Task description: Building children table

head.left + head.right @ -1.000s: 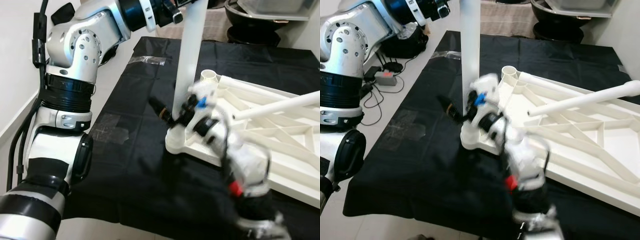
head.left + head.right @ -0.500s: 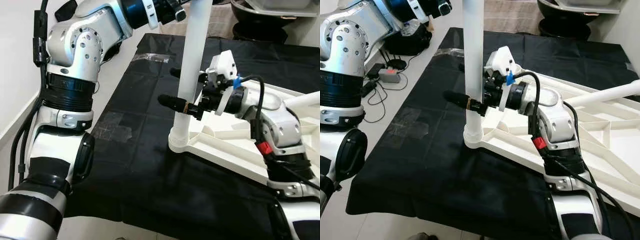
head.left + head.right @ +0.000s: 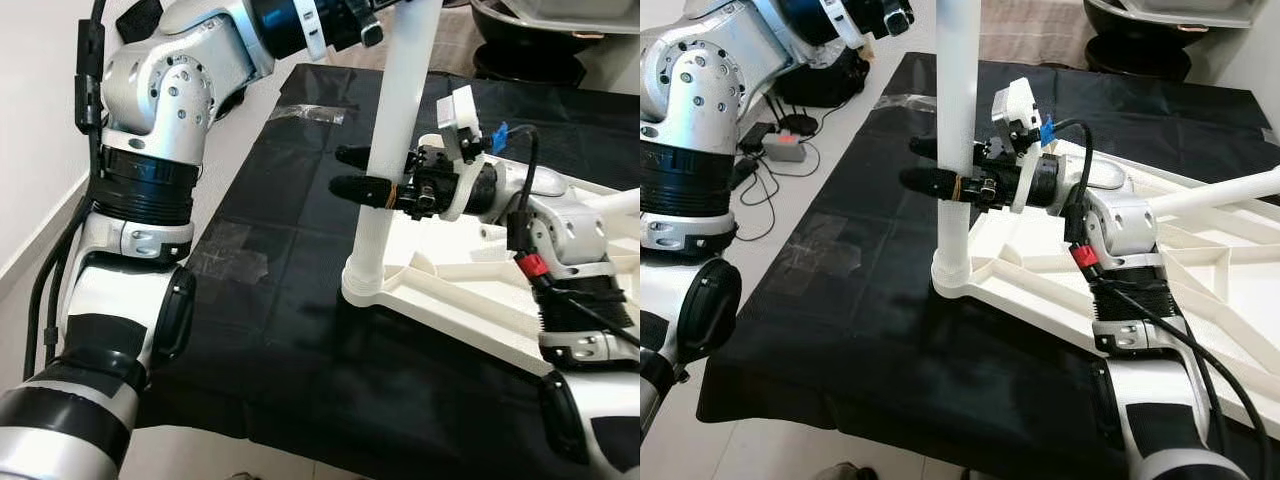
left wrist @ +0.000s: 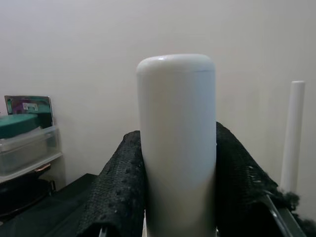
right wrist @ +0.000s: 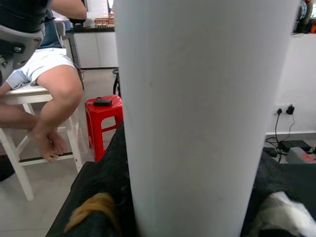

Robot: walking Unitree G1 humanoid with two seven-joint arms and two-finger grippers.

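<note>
Black cloth (image 3: pixel 300 330) over the work table, white upturned tabletop (image 3: pixel 1200 290) lying on it, white leg (image 3: pixel 392 170) upright in its near corner socket, right gripper (image 3: pixel 362 172) clamped around mid-leg, left gripper (image 4: pixel 175 197) squeezing the leg's top

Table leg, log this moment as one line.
table leg upright in tabletop corner socket | left gripper holds top | right gripper straddles middle

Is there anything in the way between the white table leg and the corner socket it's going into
Nothing visible does. The white table leg already stands upright with its foot in the corner socket of the upturned tabletop. The right tool straddles it midway, and the left tool holds it near the top.
</note>
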